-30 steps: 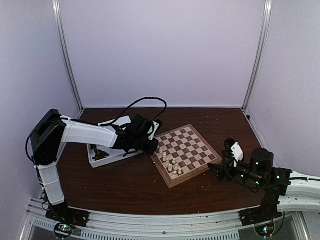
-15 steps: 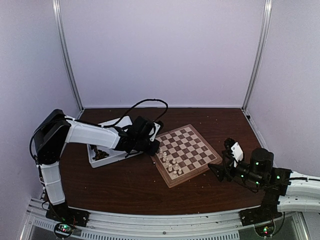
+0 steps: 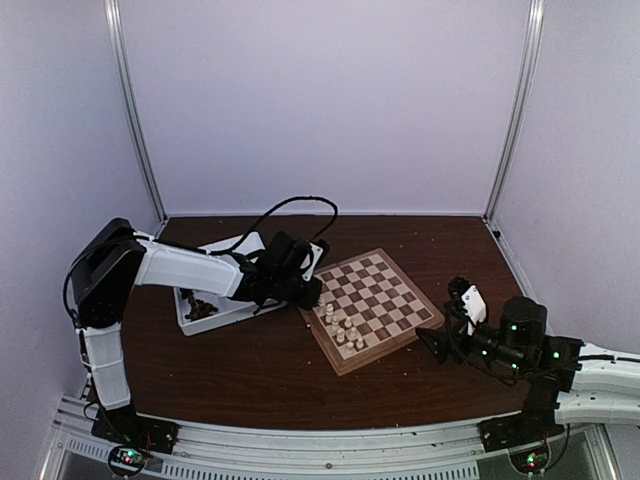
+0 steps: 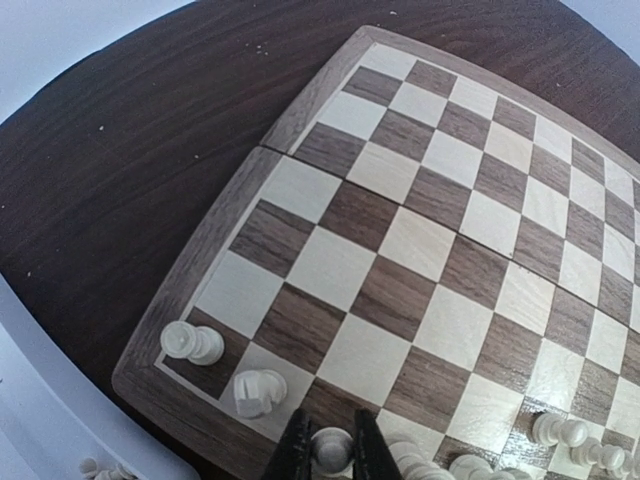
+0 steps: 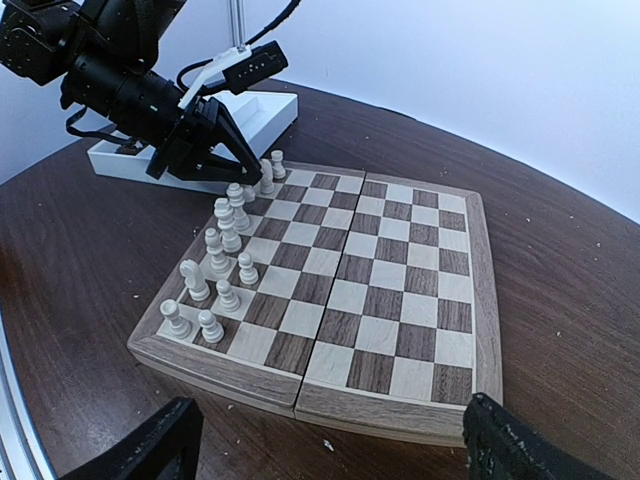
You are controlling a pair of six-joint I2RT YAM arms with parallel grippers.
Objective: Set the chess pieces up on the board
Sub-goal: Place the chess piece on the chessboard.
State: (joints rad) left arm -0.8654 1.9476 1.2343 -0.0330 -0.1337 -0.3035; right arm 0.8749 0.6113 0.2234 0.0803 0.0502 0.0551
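White tray (image 5: 265, 116) beside board (image 4: 420, 240), left hand (image 4: 330, 438) pinching cream piece (image 4: 332, 450) (neighbours (image 4: 258, 392) close)

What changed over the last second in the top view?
Very little. The left arm's elbow edged right, and the left gripper crept slightly right at the board's left corner. It is closed on a cream piece. The right gripper, the placed pieces and the tray did not move.

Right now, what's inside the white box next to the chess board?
I can see dark brown chess pieces lying in the near compartment of the white tray. The left arm covers most of the rest, so I can't tell what else is inside.
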